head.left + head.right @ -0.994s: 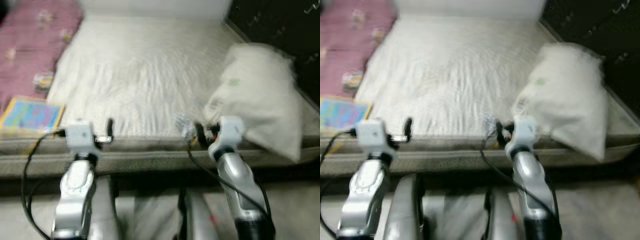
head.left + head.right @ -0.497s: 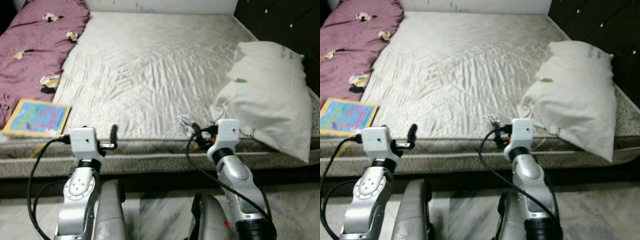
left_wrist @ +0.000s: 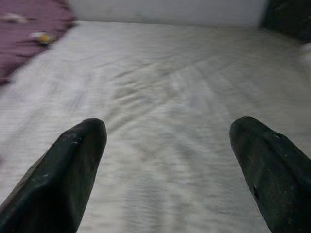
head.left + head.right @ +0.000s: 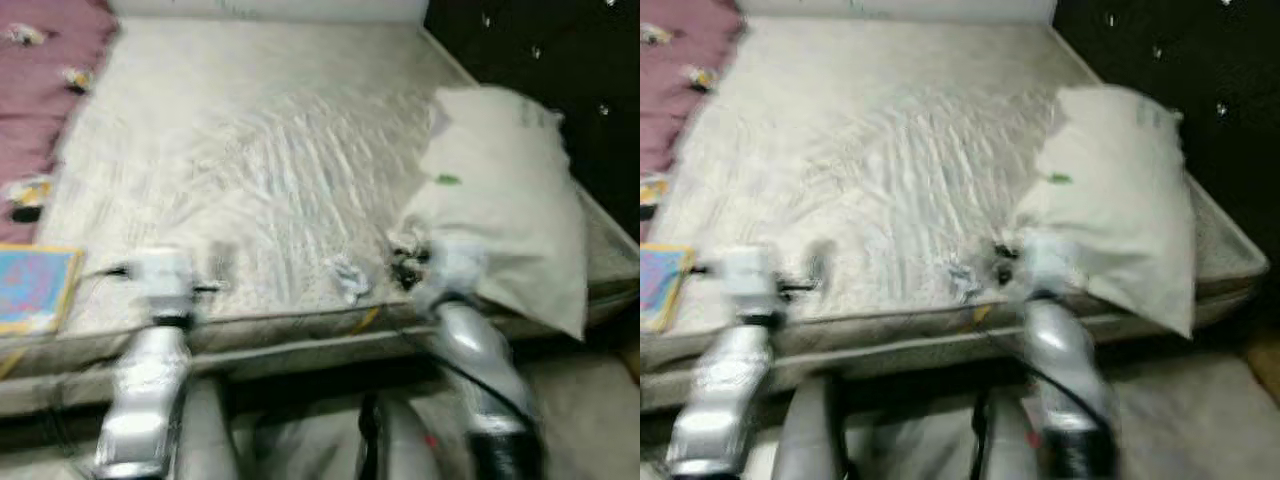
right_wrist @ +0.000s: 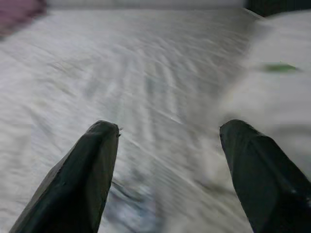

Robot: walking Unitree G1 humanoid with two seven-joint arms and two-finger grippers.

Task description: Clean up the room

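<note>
1. A bed (image 4: 250,170) with a wrinkled, off-white quilted mattress is seen ahead of the robot, and both head views are blurred
2. A white pillow (image 4: 505,200) is laid along the bed's right side, against a dark tufted wall (image 4: 540,60), with one corner hanging past the bed's front edge
3. A small green mark (image 4: 447,180) can be made out on the pillow's near face
4. A small crumpled scrap (image 4: 349,278), pale with a bluish tint, is found on the mattress close to the front edge, just left of the right end effector
5. A maroon blanket (image 4: 45,60) with small patterned patches is spread at the bed's far left
6. A colourful book (image 4: 30,288), blue with a yellow border, is laid flat near the front left corner of the bed
7. The left end effector (image 3: 167,141) is held over the front edge of the mattress with its two black fingers (image 3: 68,170) spread wide and nothing between them
8. The right end effector (image 5: 167,141) is held low over the mattress beside the pillow's near corner, its fingers (image 5: 82,170) likewise parted wide and nothing gripped
9. Pale floor (image 4: 590,400) is visible below the bed's front edge
</note>
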